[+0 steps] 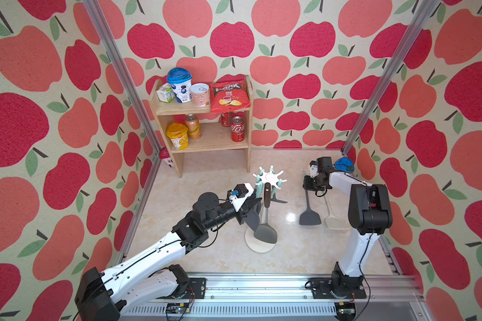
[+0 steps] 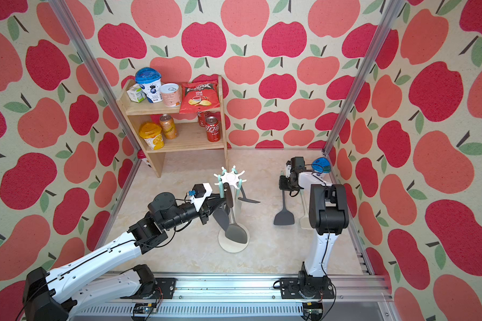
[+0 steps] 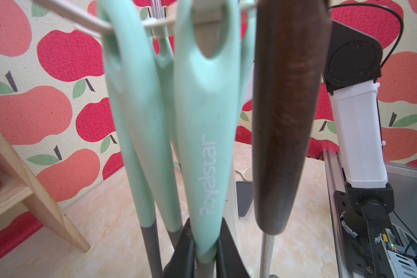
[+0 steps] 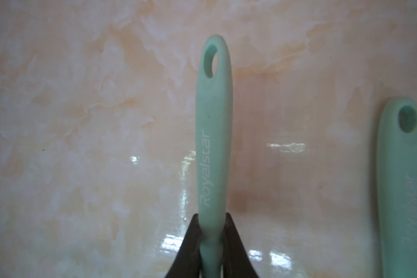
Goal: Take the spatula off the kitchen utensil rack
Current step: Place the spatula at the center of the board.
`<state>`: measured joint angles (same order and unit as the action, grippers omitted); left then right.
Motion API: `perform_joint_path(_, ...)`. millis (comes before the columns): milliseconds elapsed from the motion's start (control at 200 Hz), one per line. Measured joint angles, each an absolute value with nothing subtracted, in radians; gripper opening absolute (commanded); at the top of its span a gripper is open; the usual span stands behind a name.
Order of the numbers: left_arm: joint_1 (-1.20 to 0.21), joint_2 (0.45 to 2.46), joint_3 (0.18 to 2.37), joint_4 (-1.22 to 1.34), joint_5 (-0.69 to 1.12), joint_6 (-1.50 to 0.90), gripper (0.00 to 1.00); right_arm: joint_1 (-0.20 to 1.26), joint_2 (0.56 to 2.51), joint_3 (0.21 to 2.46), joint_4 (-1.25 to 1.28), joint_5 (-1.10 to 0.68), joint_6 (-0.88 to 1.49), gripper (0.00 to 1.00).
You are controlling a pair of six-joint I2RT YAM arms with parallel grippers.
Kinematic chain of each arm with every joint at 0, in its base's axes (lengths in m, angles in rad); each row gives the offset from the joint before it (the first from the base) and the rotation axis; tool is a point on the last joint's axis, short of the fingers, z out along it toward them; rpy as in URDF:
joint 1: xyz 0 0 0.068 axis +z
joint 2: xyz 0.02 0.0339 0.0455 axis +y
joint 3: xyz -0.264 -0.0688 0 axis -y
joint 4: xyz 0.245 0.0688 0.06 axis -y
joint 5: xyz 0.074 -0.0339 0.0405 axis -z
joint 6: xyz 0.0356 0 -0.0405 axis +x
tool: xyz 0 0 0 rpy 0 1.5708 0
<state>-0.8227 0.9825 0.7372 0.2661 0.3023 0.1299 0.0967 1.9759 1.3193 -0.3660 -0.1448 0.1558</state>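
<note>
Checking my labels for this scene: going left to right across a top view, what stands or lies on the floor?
In order: shelf → rack → dark spatula → pale utensil.

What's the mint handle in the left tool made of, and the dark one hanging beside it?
Mint handle: looks like matte silicone or soft plastic; even colour, no glare, printed Royalstar logo. Dark handle: probably varnished wood; streaky brown grain, slight sheen.
</note>
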Motion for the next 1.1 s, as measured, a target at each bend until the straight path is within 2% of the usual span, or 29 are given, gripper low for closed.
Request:
perform_joint_path(330,-0.823,0.992,0.738,0.28,0.302,0.13,0.0,0.091,2.003,1.354,-0.413,-0.149,0.159,0.0)
perform_joint_path(595,-0.823,0.996,0.738,0.286,0.302,0.13,0.0,0.082,2.03,1.377,-0.442,-0.16,0.167,0.07)
perform_joint_path(715,-0.823,0.996,0.738,0.286,0.303,0.13,0.0,0.082,2.031,1.378,-0.444,-0.163,0.167,0.11)
perform_joint_path(1095,-0.823,0.995,0.738,0.286,0.303,0.13,0.0,0.082,2.028,1.378,-0.444,-0.173,0.177,0.34)
